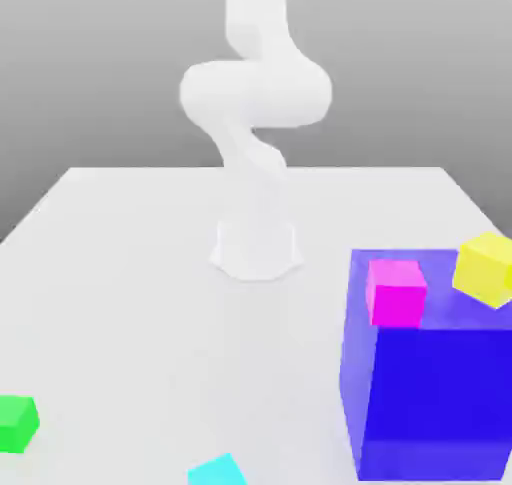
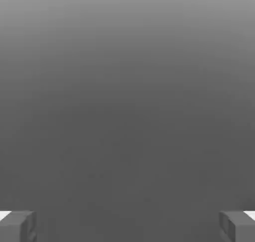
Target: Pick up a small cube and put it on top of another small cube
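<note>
The arm (image 1: 255,93) stands upright at the far part of the table (image 1: 180,323), its upper links running out past the exterior view's top edge. The gripper (image 2: 127,227) has its two fingers spread wide, nothing between them. The exterior view records a magenta cube (image 1: 397,293) and a yellow cube (image 1: 487,270) at the large blue block, a green cube (image 1: 16,423) at the exterior view's left, and a cyan cube (image 1: 218,471) at its lower edge. The hand view gives the fingertips against plain grey.
</note>
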Robot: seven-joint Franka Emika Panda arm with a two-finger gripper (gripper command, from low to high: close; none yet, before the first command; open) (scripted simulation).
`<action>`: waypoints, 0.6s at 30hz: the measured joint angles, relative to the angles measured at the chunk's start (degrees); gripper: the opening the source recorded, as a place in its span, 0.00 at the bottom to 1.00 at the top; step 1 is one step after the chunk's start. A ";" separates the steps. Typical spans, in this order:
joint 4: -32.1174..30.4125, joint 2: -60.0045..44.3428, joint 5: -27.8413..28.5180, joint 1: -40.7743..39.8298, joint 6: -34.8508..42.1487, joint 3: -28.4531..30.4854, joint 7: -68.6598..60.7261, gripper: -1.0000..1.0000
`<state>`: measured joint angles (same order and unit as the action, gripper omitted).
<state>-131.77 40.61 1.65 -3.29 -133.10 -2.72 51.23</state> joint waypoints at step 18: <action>0.15 -37.85 14.56 -13.76 -9.37 -10.18 40.81 0.50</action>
<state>-131.61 2.76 16.21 -17.05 -142.47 -12.89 92.04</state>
